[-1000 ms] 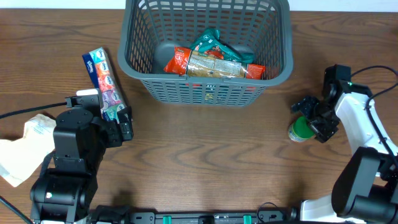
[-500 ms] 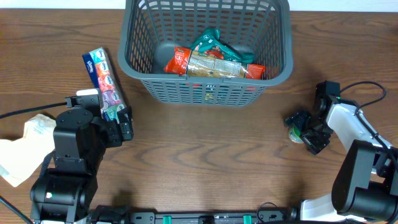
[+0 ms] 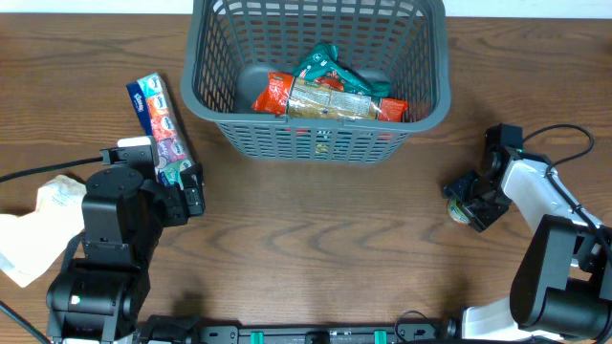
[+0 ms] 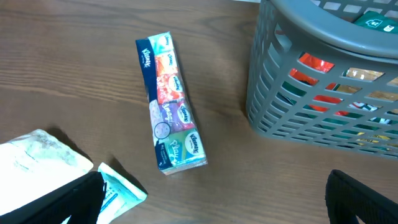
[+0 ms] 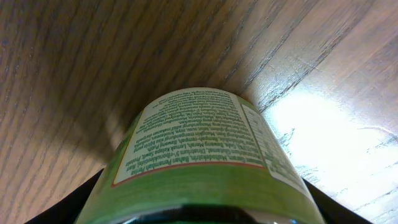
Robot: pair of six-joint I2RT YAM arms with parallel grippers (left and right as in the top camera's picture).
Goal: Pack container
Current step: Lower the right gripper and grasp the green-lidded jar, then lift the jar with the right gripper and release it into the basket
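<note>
The container (image 3: pixel 191 67) is a large dark grey slotted basket at the table's far middle, also in the left wrist view (image 4: pixel 292 106). It holds an orange snack packet (image 3: pixel 330 98) and a teal packet (image 3: pixel 325 65). My right gripper (image 3: pixel 470 199) is at the right, shut round a green bottle (image 3: pixel 460 210) that is mostly hidden from overhead. In the right wrist view the bottle (image 5: pixel 199 143) fills the space between the fingers (image 5: pixel 202 208). My left gripper (image 3: pixel 194 191) is open and empty (image 4: pixel 211 199), near a colourful tissue pack (image 3: pixel 158 129).
The tissue pack (image 4: pixel 169 102) lies left of the basket. A white and teal wipes packet (image 3: pixel 57 196) and a white bag (image 3: pixel 19 244) lie at the far left. The wipes packet also shows by my left finger (image 4: pixel 118 190).
My right gripper came down and slightly back over the green bottle, covering it and closing round it. The left arm has not moved.
</note>
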